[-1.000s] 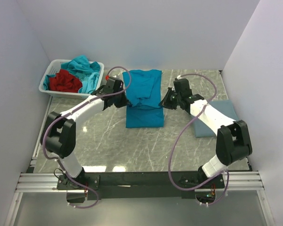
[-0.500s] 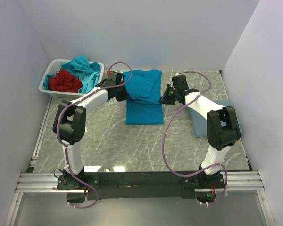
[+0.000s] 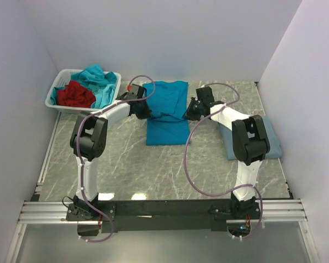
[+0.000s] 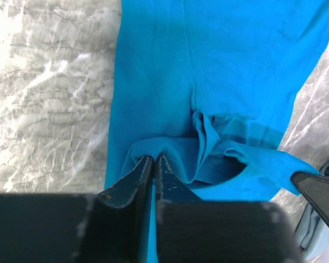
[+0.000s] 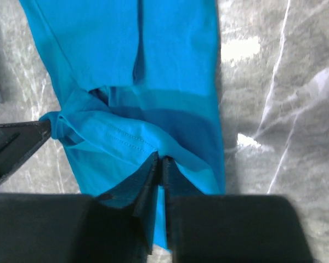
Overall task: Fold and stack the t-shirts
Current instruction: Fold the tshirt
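1. Teal-blue soft cloth t-shirt point(image 3: 167, 134), folded into a narrow strip, lies on the table's far middle. Its long axis runs from the far wall toward the arms' bases.
2. Left gripper point(image 4: 153, 163) is clenched on a raised fold at the strip's left edge. Right gripper point(image 5: 160, 163) is clenched on a stitched hem at its right edge.
3. Grey marbled table top point(image 3: 131, 164) lies bare on either side of the strip. A white slatted plastic basket point(image 3: 54, 101) at the far left holds a red shirt point(image 3: 75, 94) and a turquoise shirt point(image 3: 96, 76). A folded slate-blue shirt point(image 3: 275, 143) lies at the right, partly under the right arm.
4. Between the grippers the cloth is bunched and creased; the near half lies flat and smooth.
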Tool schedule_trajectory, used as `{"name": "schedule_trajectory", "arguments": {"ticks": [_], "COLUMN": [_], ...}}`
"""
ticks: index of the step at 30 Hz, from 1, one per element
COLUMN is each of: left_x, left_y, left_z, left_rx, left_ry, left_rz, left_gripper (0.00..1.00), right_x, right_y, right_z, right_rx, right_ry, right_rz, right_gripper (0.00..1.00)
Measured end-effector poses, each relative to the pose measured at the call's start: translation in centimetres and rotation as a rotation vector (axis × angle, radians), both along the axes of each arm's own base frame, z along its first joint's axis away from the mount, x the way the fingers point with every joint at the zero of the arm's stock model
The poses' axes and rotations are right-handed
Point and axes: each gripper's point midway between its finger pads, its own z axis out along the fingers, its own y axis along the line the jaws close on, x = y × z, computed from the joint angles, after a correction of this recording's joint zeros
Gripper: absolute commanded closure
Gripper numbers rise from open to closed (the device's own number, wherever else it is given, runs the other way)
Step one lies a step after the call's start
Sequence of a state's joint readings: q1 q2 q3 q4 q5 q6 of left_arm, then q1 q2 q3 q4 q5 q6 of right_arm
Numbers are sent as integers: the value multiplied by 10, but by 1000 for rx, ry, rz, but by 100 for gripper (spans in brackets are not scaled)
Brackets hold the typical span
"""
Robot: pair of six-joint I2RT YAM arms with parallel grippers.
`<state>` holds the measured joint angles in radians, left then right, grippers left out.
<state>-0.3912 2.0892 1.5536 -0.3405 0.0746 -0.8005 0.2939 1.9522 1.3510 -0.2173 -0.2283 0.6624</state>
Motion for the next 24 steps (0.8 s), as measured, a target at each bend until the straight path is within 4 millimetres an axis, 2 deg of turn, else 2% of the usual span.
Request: {"name": "schedule_trajectory", "arguments": {"ticks": [1,3,4,5,6,7,8,9,10,12,15,18,21,24], "left_x": [1,1,2,2,3,4,5,6,7,8,7,-1,-17,-37], "left_y": [0,1,1,1,1,1,1,1,1,1,0,3,9,17], "left_z": [0,-1,-1,-1,1,2,3,5,6,8,13,25,42,57], "left_rx": [0,2,3,5,4,2,2,4,2,0,-8,-19,-33,-48], "left_ry": [0,1,1,-2,-4,-7,-10,-16,-20,-25,-35,-49,-71,-91], "left_rz": [0,0,-1,-3,-2,0,-1,-5,-5,-6,-6,-7,-1,8], "left_gripper": [85,71,60,53,46,39,27,20,10,0,0,0,0,1], "right_x": [2,5,7,9,10,12,13,15,16,19,18,12,-6,-22], "right_y": [0,0,0,0,0,0,-1,-1,-2,-2,-4,-4,3,21], "right_z": [-1,-4,-5,-6,-6,-5,-4,-2,0,4,8,14,19,24], "right_rx": [1,0,-2,-4,-6,-10,-12,-18,-21,-27,-36,-29,-4,34], "right_ry": [3,5,5,7,7,5,4,0,-5,-18,-28,-41,-43,-45], "right_rz": [-4,-10,-8,-11,-11,-12,-16,-16,-17,-18,-12,4,55,132], "right_gripper": [68,59,50,42,41,30,29,29,14,12,11,11,10,9]}}
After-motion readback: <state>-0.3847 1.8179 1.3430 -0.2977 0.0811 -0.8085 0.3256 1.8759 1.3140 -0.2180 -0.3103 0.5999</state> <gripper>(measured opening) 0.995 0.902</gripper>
